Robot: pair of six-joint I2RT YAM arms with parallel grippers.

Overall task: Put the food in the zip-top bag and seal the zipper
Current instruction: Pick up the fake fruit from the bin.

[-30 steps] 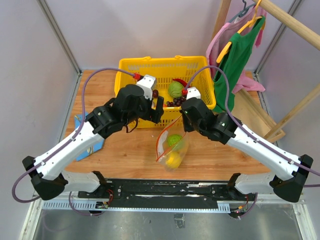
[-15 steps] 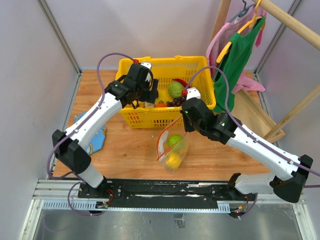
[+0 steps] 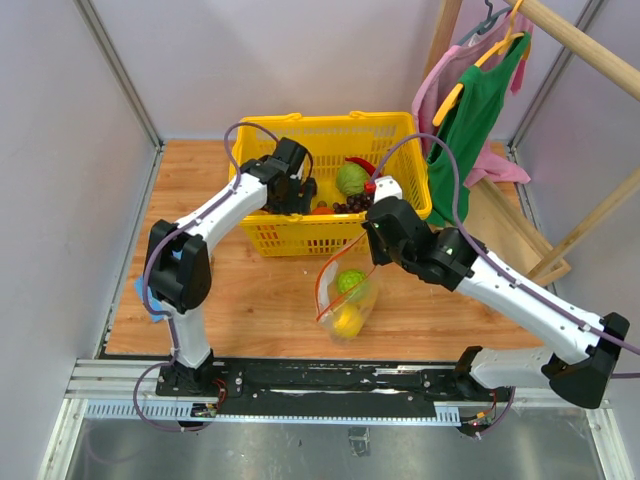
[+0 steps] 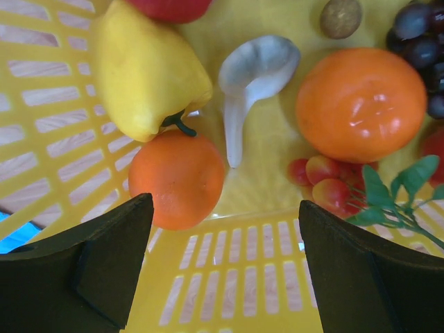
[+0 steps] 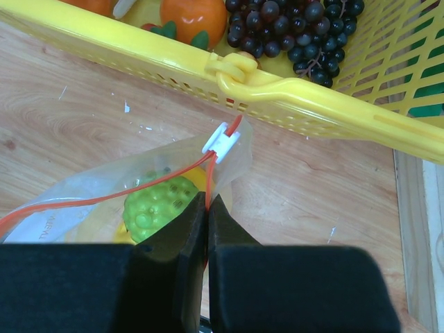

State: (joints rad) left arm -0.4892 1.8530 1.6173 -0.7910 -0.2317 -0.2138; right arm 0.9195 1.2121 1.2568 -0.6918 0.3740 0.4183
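Observation:
The zip-top bag [image 3: 345,297] hangs open on the table in front of the yellow basket [image 3: 330,127], with a bumpy green piece [image 5: 156,206] and a round yellow fruit [image 3: 347,320] inside. My right gripper [image 5: 207,199] is shut on the red-orange zipper [image 5: 104,198], just below its whitish end piece [image 5: 222,141]. My left gripper [image 4: 225,208] is open inside the basket, above its wall [image 4: 243,270]. Just ahead of its left finger lies a small orange [image 4: 177,179], with a yellow bell pepper [image 4: 146,66] behind it and a bigger orange [image 4: 361,104] to the right.
The basket also holds a white mushroom-shaped piece [image 4: 253,69], dark grapes [image 5: 291,24], small red cherries [image 4: 319,177] and a green round fruit [image 3: 351,179]. Clothes [image 3: 480,100] hang on a wooden rack at the right. A blue item [image 3: 145,292] lies by the left arm.
My left arm has swung down into the basket, its gripper staying open. The right gripper has kept its hold on the zipper; the bag has barely moved.

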